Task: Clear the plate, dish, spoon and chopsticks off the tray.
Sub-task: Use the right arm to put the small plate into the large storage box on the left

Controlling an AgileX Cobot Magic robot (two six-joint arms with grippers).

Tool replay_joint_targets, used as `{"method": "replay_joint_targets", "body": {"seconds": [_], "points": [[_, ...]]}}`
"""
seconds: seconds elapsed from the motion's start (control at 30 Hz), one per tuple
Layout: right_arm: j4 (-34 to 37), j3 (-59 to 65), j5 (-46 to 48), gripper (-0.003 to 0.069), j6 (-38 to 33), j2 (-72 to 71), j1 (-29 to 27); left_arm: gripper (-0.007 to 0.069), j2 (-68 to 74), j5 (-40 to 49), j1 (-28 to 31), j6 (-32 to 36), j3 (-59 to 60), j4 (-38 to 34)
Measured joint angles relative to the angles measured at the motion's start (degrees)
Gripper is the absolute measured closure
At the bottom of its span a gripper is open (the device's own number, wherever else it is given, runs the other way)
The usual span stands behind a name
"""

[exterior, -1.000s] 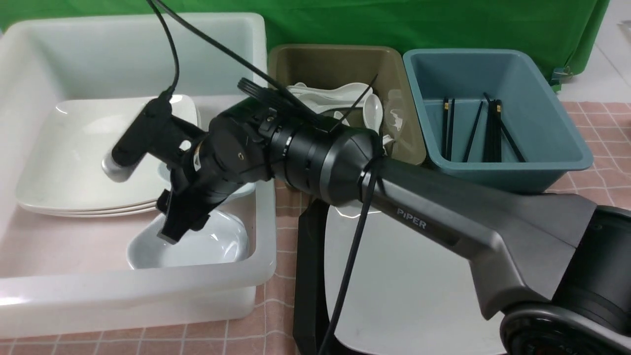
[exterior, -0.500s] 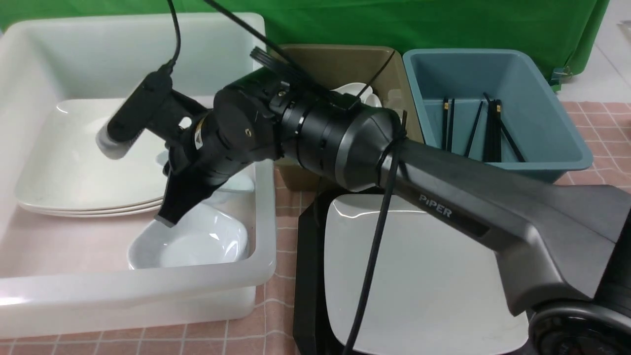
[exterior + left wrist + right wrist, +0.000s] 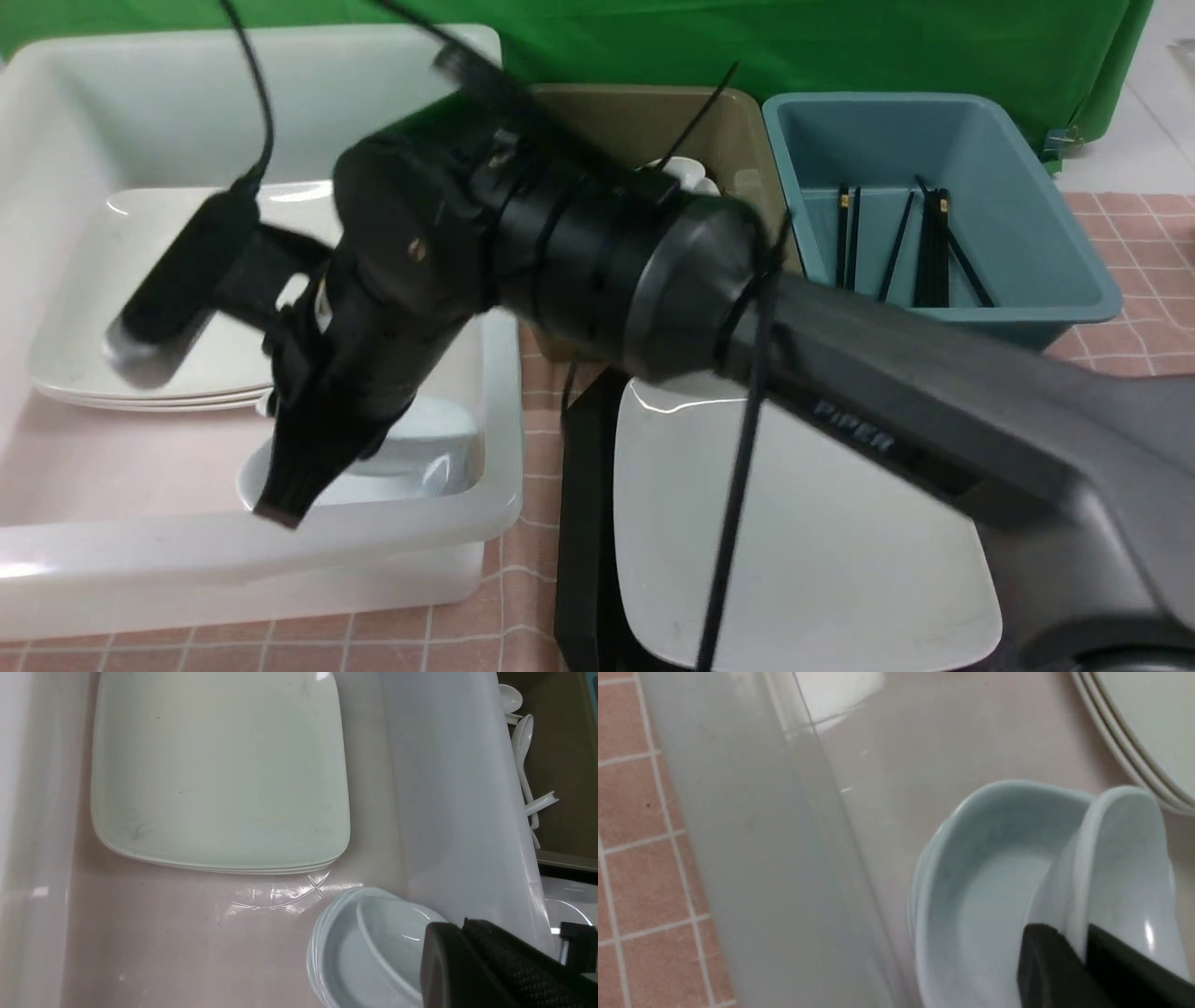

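Observation:
My right gripper reaches into the white bin and is shut on the rim of a small white dish. That dish stands tilted over more stacked dishes. The large white plate lies on the black tray. Spoons lie in the olive bin, and black chopsticks in the blue bin. My left gripper hangs shut and empty above the dishes; it is out of the front view.
A stack of square plates fills the back of the white bin. The olive bin and blue bin stand behind the tray. My right arm crosses over the tray. A pink checked cloth covers the table.
My right gripper was open above the dishes. It has moved toward the bin's front and shut on a dish rim, and the dish now stands tilted.

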Motion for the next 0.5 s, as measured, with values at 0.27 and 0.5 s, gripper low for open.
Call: {"method": "replay_joint_targets", "body": {"seconds": [0.27, 0.5], "points": [[-1.17, -0.06, 1.79, 0.0283, 1.66, 1.48, -0.10, 0.0606, 0.00, 0.00, 0.00, 0.00, 0.00, 0.00], [-1.60, -0.02, 16.34, 0.0215, 1.67, -6.99, -0.16, 0.0606, 0.00, 0.00, 0.00, 0.00, 0.00, -0.25]]}}
